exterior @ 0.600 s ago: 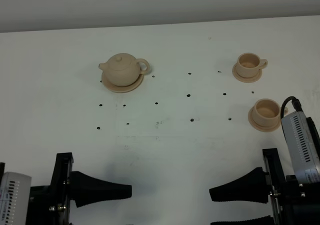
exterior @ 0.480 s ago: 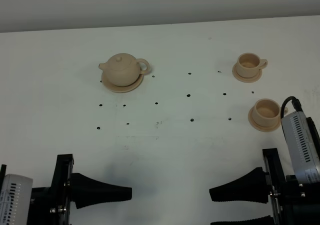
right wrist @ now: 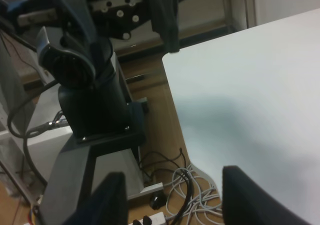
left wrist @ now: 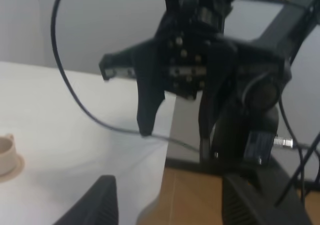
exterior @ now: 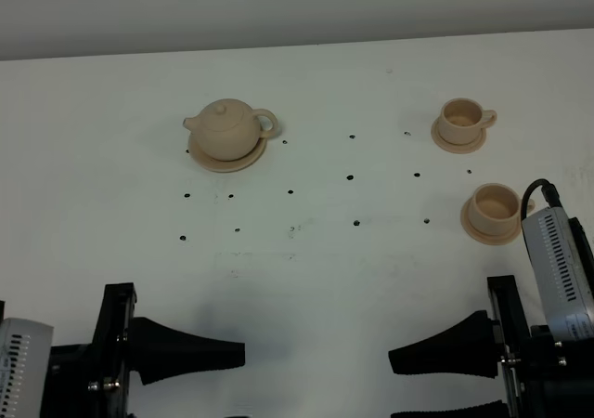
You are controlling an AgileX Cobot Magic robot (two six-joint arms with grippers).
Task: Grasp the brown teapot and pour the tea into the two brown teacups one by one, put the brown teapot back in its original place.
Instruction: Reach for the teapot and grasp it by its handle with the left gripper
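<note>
A white table (exterior: 306, 279) is lying beneath and ahead of the left gripper's fingers (exterior: 200, 353), carrying small dark dots (exterior: 350, 176) scattered well beyond them. Grey cables (right wrist: 187, 185) are lying tangled on the wooden floor (right wrist: 155, 110) between the right gripper's fingers (right wrist: 107, 200), off the table's edge.

A white table (exterior: 325, 279) fills most of the high view, its matte top dotted with small dark holes (exterior: 355, 222) in loose rows. Beyond the table's far edge runs a plain grey wall (exterior: 278, 9). Soft, even light leaves only faint shadows toward the near edge. The right wrist view shows a brown wooden floor (right wrist: 160, 135) past a table corner, with pale cables (right wrist: 197, 192) tangled on it.
</note>
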